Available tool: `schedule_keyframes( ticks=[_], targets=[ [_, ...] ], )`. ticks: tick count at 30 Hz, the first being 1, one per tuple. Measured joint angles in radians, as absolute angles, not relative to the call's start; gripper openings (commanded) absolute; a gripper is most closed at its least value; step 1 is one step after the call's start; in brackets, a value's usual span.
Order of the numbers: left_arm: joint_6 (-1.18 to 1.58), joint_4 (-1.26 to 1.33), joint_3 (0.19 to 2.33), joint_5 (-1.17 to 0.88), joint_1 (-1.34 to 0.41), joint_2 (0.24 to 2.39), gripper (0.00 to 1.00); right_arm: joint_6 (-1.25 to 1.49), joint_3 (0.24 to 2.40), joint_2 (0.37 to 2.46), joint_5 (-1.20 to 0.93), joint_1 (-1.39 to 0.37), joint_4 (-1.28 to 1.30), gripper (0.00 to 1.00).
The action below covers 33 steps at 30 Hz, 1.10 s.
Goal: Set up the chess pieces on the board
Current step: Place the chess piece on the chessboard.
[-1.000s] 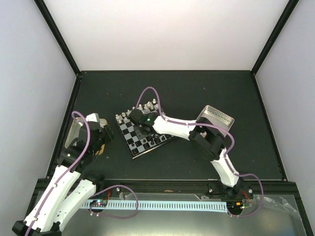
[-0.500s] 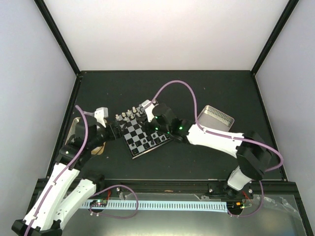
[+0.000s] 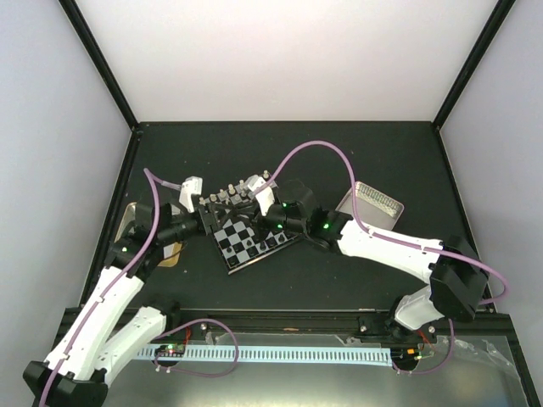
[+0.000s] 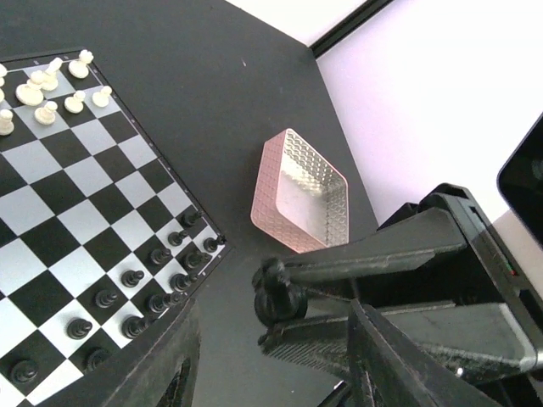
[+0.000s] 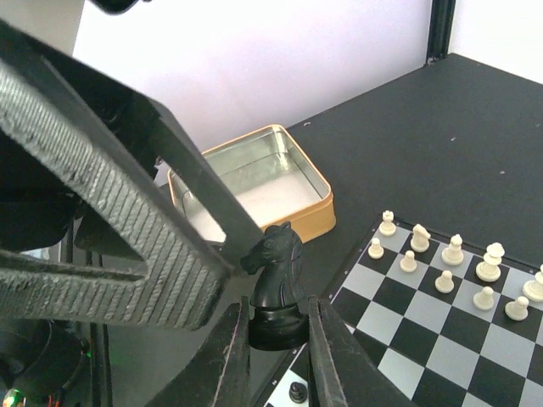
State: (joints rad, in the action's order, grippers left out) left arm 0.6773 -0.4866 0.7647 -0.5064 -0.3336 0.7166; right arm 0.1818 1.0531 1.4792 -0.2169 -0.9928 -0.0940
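A black knight [image 5: 277, 270] stands upright in my right gripper [image 5: 278, 312], which is shut on its base above the board's [image 3: 240, 247] left corner. My left gripper [image 4: 273, 302] is open, its fingers [image 4: 165, 365] either side of that knight [image 4: 277, 292] and apart from it. In the right wrist view one left finger [image 5: 199, 182] reaches the knight's head. White chess pieces [image 4: 42, 89] line one end of the board [image 4: 76, 195], black ones [image 4: 144, 288] the other. From above, both grippers meet near the board's far left corner [image 3: 212, 222].
A pink-rimmed metal tray [image 4: 299, 191] lies right of the board, seen from above as a silver tray [image 3: 375, 203]. A tan-rimmed tray [image 5: 250, 182] sits left of the board, partly under the left arm [image 3: 131, 225]. Black frame rails edge the table.
The right arm has drawn back rightward, with its gripper over the board's far left corner. The left gripper has swung from the tan tray toward the board to meet it.
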Motion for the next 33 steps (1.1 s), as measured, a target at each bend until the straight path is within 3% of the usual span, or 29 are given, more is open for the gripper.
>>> schedule_keyframes(
  ticks=[2,5,8,15,20,22,33],
  targets=[
    [0.685,-0.472,0.764,-0.519,-0.333,0.729,0.42,0.168,1.053,1.48,-0.222,-0.997,-0.086,0.09],
    [0.698,-0.458,0.762,-0.527,-0.329,0.741,0.19,0.148,1.054,1.48,-0.223,-1.006,-0.067,0.09],
    [0.709,-0.442,0.755,-0.535,-0.322,0.75,0.09,0.133,1.054,1.48,-0.223,-1.013,-0.06,0.09],
    [0.71,-0.423,0.749,-0.569,-0.32,0.788,0.02,0.116,1.054,1.484,-0.215,-1.015,-0.043,0.12],
    [0.686,-0.43,0.749,-0.59,-0.315,0.813,0.01,0.118,1.065,1.49,-0.202,-1.015,-0.013,0.43],
    [0.665,-0.447,0.749,-0.586,-0.315,0.819,0.02,0.139,1.071,1.491,-0.191,-1.015,-0.002,0.49],
    [0.571,-0.51,0.685,-0.334,-0.387,0.786,0.02,0.345,0.958,1.454,0.035,-0.996,0.088,0.5]
  ],
)
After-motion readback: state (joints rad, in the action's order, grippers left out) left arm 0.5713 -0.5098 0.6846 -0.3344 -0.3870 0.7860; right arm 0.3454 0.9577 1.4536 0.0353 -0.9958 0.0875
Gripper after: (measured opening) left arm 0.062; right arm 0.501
